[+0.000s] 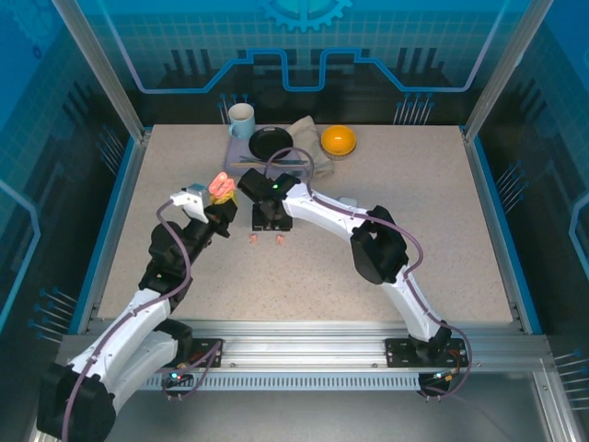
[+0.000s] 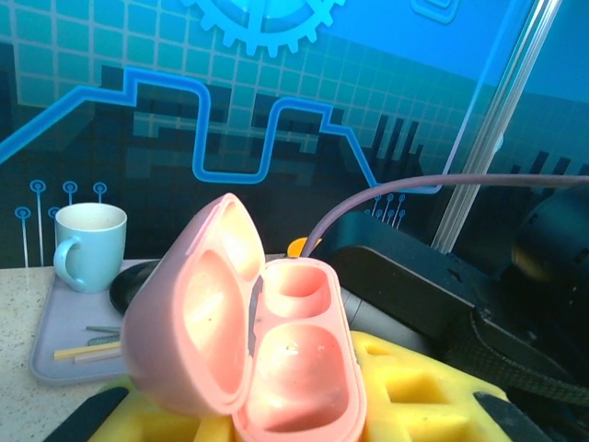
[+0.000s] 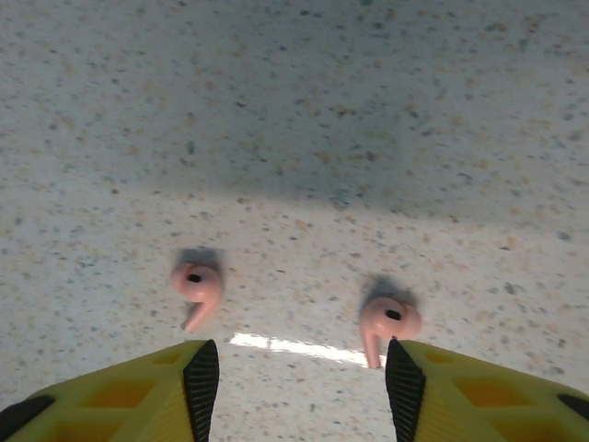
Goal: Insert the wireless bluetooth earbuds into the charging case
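Right gripper (image 1: 268,221) is your closer hand in the top view, jaws apart and empty just above the two pink earbuds (image 1: 252,238), while the left gripper (image 1: 219,207) is clamped on the one charging case (image 1: 221,187) beside it. Left wrist view: charging case (image 2: 276,368) lid swung open, both wells looking empty. Right wrist view puts both pink earbuds (image 3: 196,284) side by side just ahead of the fingertips (image 3: 202,378), stems pointing back at them.

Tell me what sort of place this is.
Probably a robot test cell: aluminium frame posts, blue printed wall panels, and two arms bolted to a rail at the edge of the table.
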